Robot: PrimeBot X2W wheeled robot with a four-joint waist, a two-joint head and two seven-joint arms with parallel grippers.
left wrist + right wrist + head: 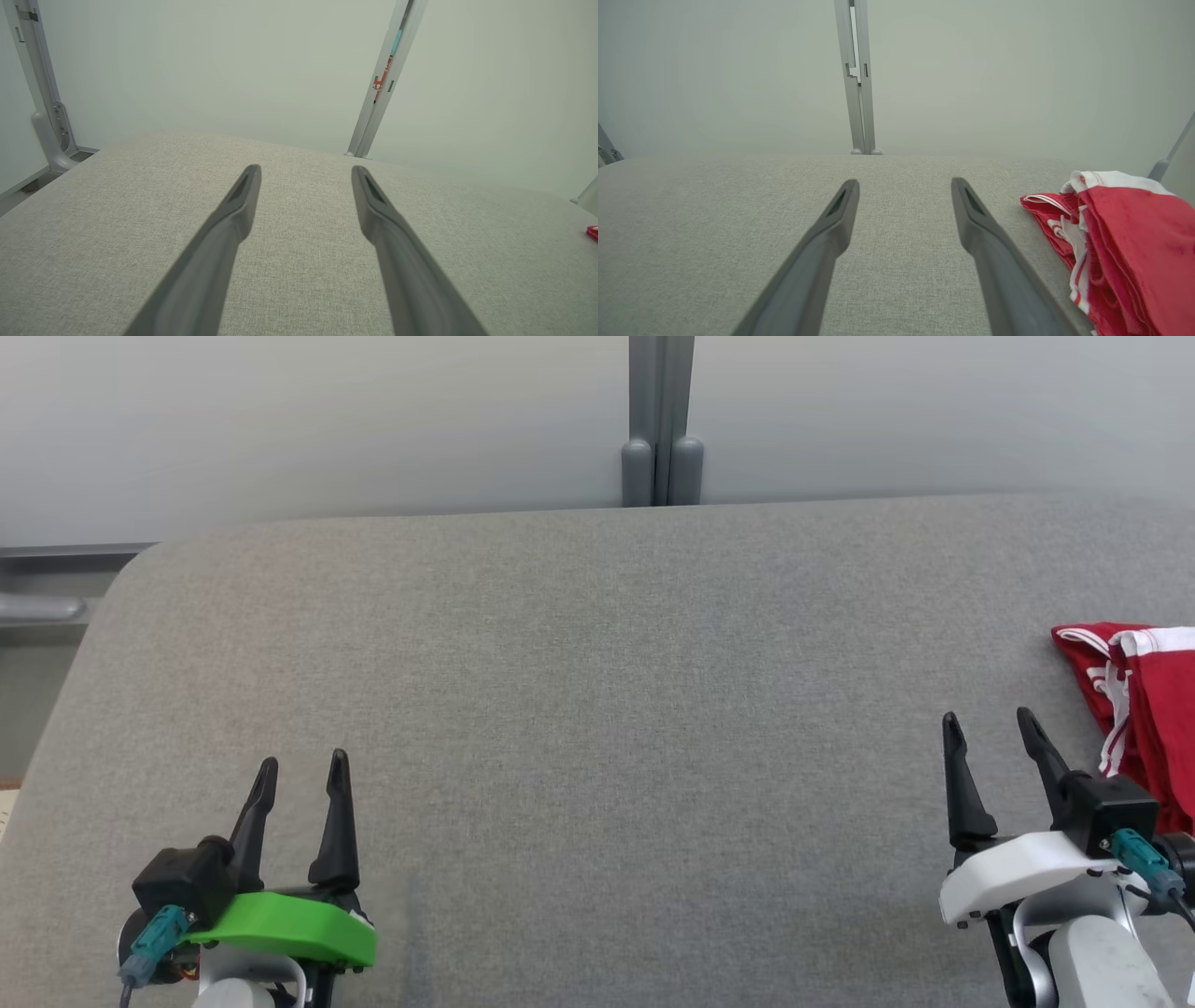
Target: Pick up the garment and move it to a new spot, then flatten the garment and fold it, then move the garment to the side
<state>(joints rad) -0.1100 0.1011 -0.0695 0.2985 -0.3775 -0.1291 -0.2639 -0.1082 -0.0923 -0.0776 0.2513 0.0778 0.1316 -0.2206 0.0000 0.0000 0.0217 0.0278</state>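
A red garment with white trim lies folded at the right edge of the grey fabric surface, partly cut off by the head view's border. It is also at the right of the right wrist view as the garment, and a sliver of the garment peeks in at the left wrist view's right edge. My right gripper is open, just left of the garment and apart from it, as the right gripper confirms. My left gripper is open at the lower left, far from the garment, with nothing between its fingers.
A pale wall stands behind the surface with a grey vertical post at its middle. The surface's rounded left corner drops off toward a grey ledge. Bare fabric stretches between the two grippers.
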